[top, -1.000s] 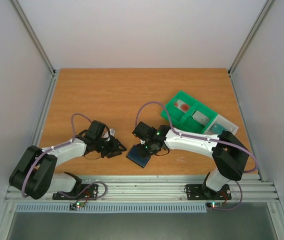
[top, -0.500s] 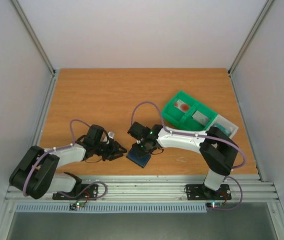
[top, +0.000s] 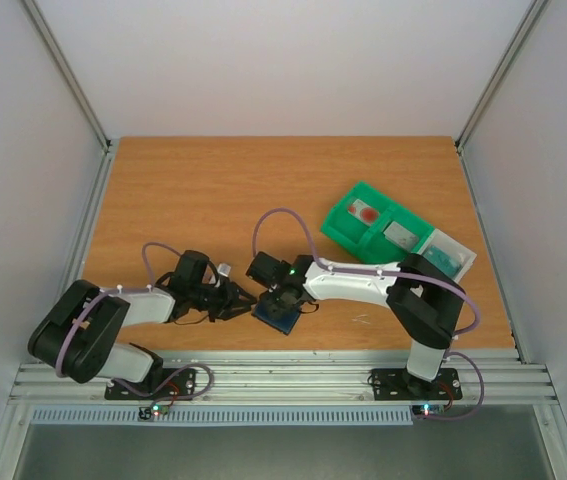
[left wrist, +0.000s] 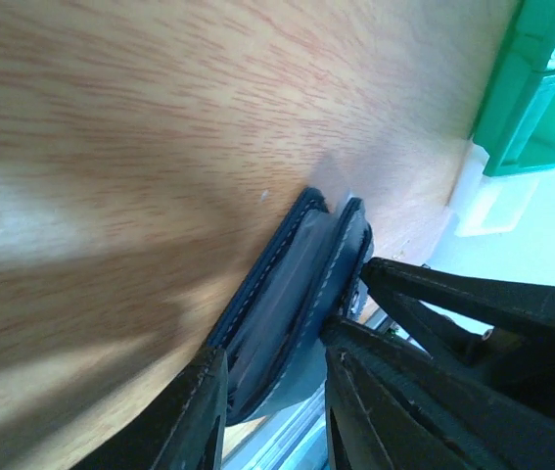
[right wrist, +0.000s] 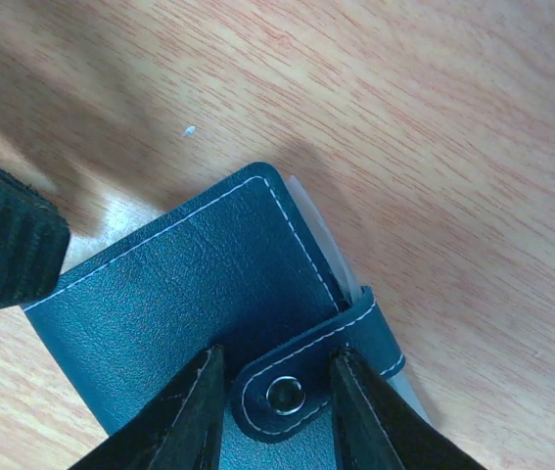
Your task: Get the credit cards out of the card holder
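Enclosing table (top: 213, 190) and card holder (top: 275, 317) stand pale walls (top: 293, 60).

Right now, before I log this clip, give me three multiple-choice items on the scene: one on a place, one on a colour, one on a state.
1. Where on the table does the card holder lie?
A. In the far left corner
B. Near the front edge, between the left gripper and the right gripper
C. Against the back wall

2. What colour is the tray on the right?
A. Green
B. Orange
C. Black

3. In what state is the card holder's snap strap?
A. Undone, with the holder spread flat
B. Torn off
C. Fastened, with the holder closed

Answers:
1 B: the top view shows it by the near edge with both grippers at it.
2 A: its walls are plainly green.
3 C: the right wrist view shows the strap snapped down over the closed cover.
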